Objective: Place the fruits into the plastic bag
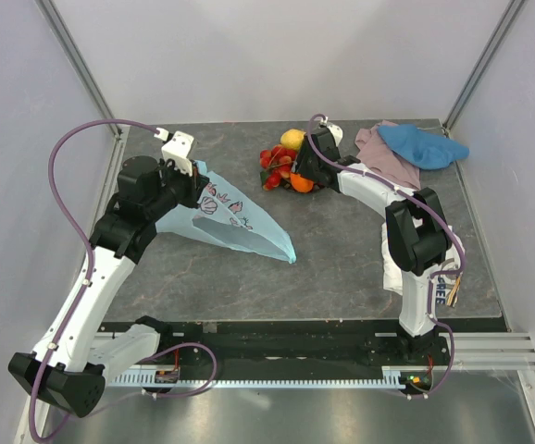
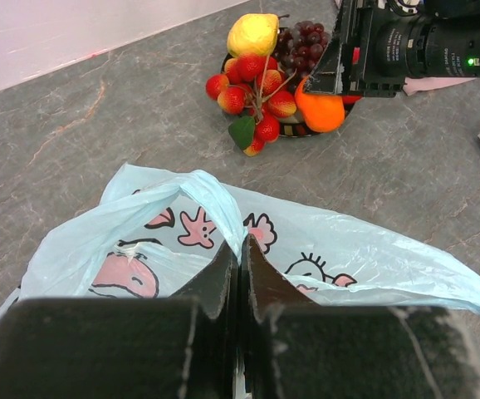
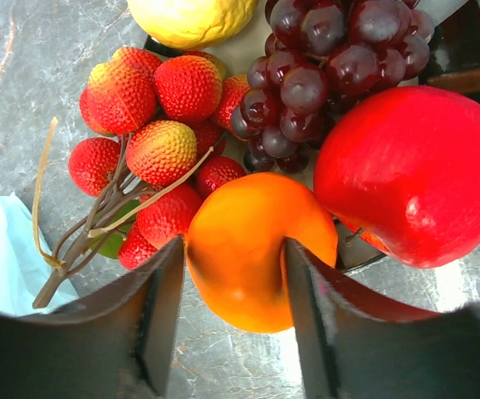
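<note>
Straddling the glossy orange, right pincer: gripped or not, cannot tell; left pincer clamped on the pale-blue, cartoon-printed plastic bag

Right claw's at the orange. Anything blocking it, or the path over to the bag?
Nothing visible. The right claw straddles the orange with nothing between them. Only bare table separates the orange from the plastic bag, which the left claw pinches.
</note>
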### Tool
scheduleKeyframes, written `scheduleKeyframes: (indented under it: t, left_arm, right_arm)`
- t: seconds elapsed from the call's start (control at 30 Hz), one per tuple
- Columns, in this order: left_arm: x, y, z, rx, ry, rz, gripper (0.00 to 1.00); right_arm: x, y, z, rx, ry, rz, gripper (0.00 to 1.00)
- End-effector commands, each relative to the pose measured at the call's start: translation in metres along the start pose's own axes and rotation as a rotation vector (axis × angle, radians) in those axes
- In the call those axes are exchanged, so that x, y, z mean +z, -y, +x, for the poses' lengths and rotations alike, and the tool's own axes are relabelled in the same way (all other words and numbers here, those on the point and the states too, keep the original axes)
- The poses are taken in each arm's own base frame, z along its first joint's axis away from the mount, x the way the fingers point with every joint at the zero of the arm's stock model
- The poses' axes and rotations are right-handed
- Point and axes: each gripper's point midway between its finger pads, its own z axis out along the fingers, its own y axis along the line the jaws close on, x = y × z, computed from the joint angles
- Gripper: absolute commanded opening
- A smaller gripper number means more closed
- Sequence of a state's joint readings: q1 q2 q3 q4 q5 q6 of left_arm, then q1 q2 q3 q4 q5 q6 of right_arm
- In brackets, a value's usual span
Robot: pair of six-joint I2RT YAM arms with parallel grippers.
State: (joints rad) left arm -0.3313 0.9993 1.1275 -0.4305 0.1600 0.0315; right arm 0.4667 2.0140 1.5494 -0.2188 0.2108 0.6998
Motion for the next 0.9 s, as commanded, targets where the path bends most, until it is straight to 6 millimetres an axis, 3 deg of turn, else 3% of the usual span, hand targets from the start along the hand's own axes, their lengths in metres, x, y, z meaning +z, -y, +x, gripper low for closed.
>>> scheduleKeyframes:
  t: [0.0, 0.5, 0.87]
  left_arm:
    - [-0.001, 0.0, -0.015, 0.009, 0.059, 0.004, 0.02]
    - [0.0, -0.001, -0.014, 0.009, 0.055, 0.001, 0.02]
    - [0.001, -0.001, -0.012, 0.009, 0.05, 0.001, 0.02]
  right_arm:
    - [0.002, -0.009, -0.012, 0.033, 0.025, -0.021, 0.56]
    - [-0.013, -0.012, -0.019, 0.061, 0.031, -0.051, 0.32]
    - [-0.037, -0.029, -0.032, 0.089, 0.046, -0.152, 0.1]
